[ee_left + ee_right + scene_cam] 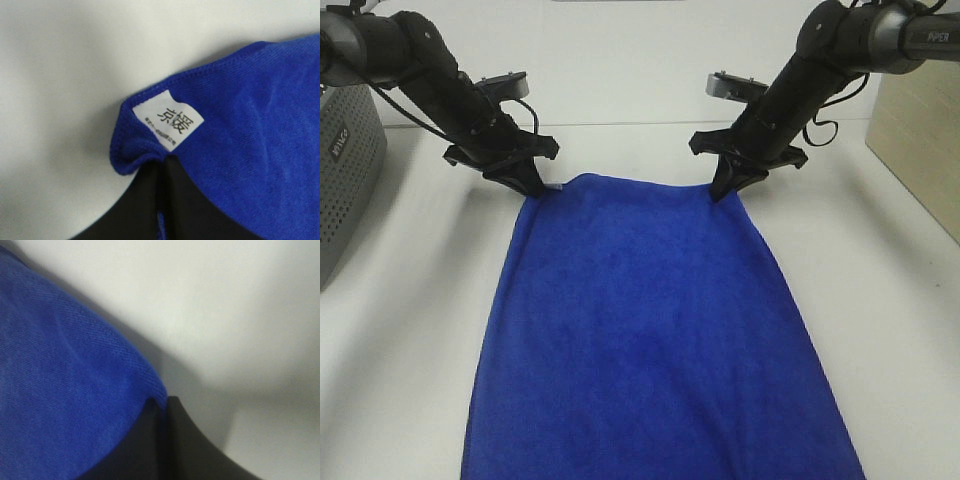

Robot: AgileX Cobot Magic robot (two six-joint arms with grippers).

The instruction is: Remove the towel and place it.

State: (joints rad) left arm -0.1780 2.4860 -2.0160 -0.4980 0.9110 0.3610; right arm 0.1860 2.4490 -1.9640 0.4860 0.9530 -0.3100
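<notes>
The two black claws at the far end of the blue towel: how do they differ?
The left gripper pinches the towel at the corner bearing a white tag; the right gripper pinches the opposite, untagged corner. The left gripper reaches in from the left of the overhead view, the right gripper from the right. Both are shut on the cloth, fingertips down at the table.

Both arms are matte black with rounded joints, loose black cables and grey camera blocks near each wrist; the right arm (880, 35) bears white "PIPER" lettering.
</notes>
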